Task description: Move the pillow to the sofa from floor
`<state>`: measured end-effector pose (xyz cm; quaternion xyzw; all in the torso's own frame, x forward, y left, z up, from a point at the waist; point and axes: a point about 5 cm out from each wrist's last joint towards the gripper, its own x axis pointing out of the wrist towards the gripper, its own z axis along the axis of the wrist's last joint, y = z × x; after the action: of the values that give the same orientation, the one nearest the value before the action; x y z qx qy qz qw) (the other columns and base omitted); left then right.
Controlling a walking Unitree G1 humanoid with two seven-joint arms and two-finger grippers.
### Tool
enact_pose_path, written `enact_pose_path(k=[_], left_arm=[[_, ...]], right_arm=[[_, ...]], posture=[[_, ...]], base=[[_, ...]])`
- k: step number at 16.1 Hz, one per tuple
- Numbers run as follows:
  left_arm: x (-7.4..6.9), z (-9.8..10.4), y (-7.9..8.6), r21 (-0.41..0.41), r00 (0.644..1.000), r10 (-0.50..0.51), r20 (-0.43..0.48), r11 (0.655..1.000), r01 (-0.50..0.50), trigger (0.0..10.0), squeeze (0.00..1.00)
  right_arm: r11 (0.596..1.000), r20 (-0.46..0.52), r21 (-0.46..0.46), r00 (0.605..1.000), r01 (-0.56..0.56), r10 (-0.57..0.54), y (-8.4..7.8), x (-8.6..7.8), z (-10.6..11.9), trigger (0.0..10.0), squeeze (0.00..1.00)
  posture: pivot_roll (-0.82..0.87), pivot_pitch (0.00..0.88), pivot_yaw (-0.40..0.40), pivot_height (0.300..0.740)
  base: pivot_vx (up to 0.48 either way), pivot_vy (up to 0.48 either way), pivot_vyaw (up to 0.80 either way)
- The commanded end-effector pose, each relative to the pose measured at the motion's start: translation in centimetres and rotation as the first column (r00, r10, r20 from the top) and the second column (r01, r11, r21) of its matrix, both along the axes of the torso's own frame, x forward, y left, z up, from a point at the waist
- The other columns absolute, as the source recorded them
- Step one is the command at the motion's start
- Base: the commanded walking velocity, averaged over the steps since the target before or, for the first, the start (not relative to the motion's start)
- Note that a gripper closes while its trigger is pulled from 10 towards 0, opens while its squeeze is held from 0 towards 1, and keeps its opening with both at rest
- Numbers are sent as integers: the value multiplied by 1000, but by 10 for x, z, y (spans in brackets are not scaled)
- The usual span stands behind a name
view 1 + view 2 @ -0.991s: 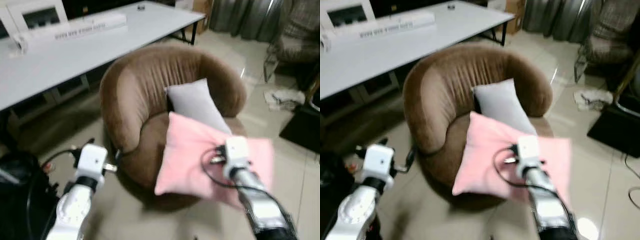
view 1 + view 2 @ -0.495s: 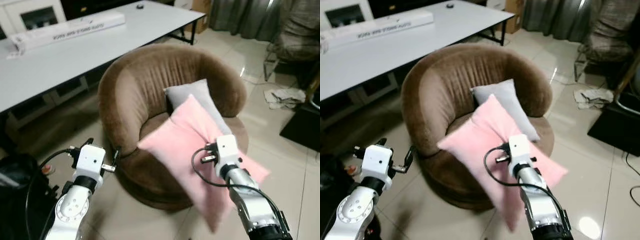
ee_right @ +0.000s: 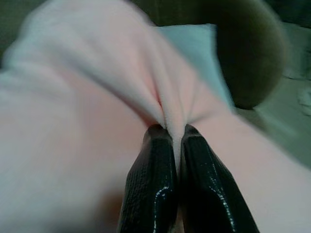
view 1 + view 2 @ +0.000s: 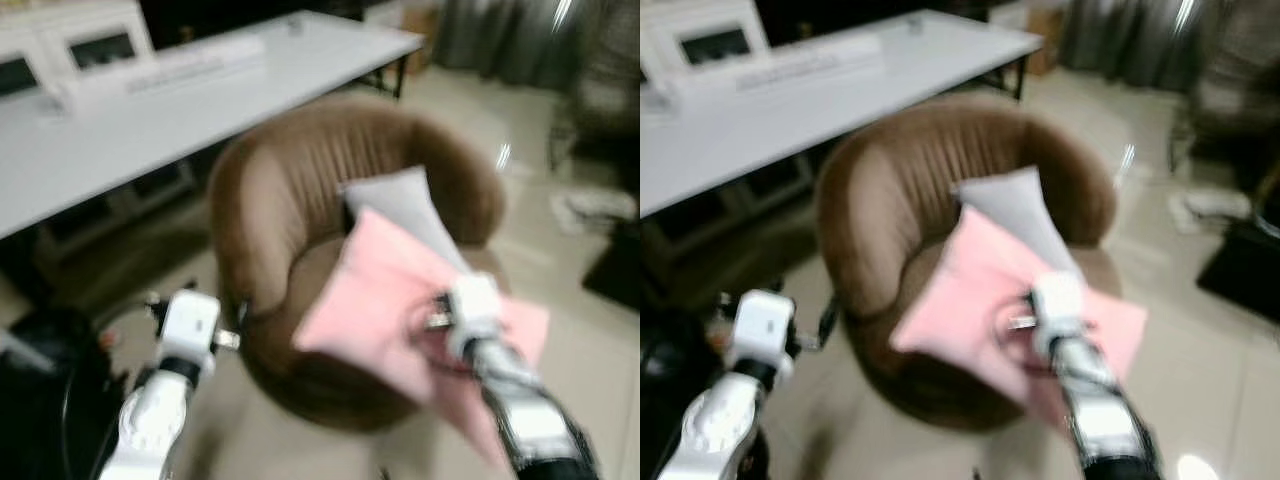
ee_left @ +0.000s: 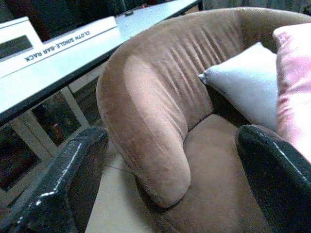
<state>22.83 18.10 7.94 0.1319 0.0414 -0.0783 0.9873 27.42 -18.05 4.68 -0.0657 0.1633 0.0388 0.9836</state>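
Tiled floor surrounds the sofa (image 4: 300, 200); your right hand (image 3: 170, 138), clenched on the pink pillow (image 4: 385, 310), has swung it flatter over the seat (release soon), left hand (image 5: 165, 179) released at nine o'clock.

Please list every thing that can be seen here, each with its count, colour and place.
pink pillow: 1, pink, over the front of the sofa seat, pinched by the right gripper
grey pillow: 1, light grey, leaning on the sofa back
sofa: 1, brown, round, centre
table: 1, white, behind the sofa
long box: 1, white, on the table
left gripper: 1, black fingers, open, beside the sofa
right gripper: 1, black fingers, shut on pillow fabric
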Motion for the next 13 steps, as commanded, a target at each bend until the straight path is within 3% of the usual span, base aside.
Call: enact_pose_path(k=[1,13], left_arm=[[0,5,6,12,1000,10,15,1000,-10,10000,0],[-1,4,5,13,1000,-7,5,1000,6,10000,0]], right_arm=[[999,71,21,996,-46,45,16,9,14,10000,0],[999,67,18,997,-33,32,14,7,13,10000,0]], posture=[[72,0,7,740],[69,0,14,740]], base=[[315,0,0],[314,0,0]])
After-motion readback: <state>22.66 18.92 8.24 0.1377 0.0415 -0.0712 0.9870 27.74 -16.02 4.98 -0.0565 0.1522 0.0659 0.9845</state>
